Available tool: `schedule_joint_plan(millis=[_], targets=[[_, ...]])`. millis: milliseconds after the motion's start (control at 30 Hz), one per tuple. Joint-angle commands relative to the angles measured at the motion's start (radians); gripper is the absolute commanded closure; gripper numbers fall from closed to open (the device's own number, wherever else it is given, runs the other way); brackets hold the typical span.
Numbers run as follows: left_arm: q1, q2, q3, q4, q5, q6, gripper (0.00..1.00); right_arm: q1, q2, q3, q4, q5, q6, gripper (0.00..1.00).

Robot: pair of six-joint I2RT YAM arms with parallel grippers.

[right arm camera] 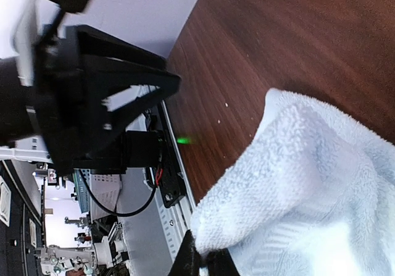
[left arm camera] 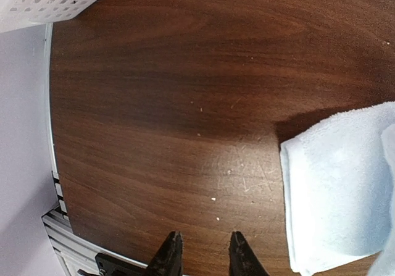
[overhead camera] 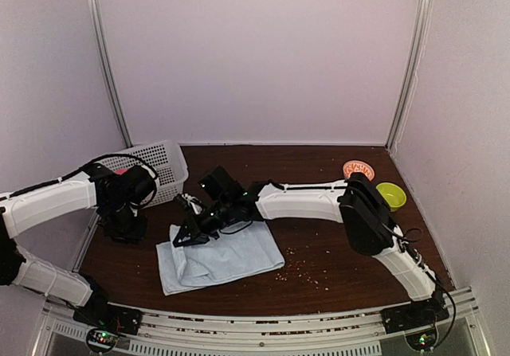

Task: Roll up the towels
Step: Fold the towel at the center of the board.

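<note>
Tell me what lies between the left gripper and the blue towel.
Between left gripper and pale blue towel: only bare wooden table, in left wrist view.

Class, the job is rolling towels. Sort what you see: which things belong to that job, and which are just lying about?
Belongs to the job:
- blue towel
- right gripper, pinching the towel's edge

Just lying about:
- basket
- pink bowl
- yellow bowl
- crumbs

On table (overhead camera: 335, 244): towel (overhead camera: 231, 259) front centre; basket (overhead camera: 163, 165) behind it, left rear.
</note>
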Motion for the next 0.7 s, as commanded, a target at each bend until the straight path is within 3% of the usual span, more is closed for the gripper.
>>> schedule_joint_plan(millis=[0, 367, 667], targets=[[0.008, -0.02, 0.03, -0.017, -0.025, 0.006, 0.74, -0.013, -0.133, 0.001, -0.049, 0.101, -0.066, 1.0], [0.008, -0.039, 0.026, -0.032, -0.027, 0.011, 0.74, 0.022, 0.031, 0.044, -0.03, 0.066, -0.049, 1.0], [0.008, -0.024, 0.019, -0.014, -0.02, 0.015, 0.74, 0.033, 0.049, 0.058, 0.003, 0.005, -0.039, 1.0]])
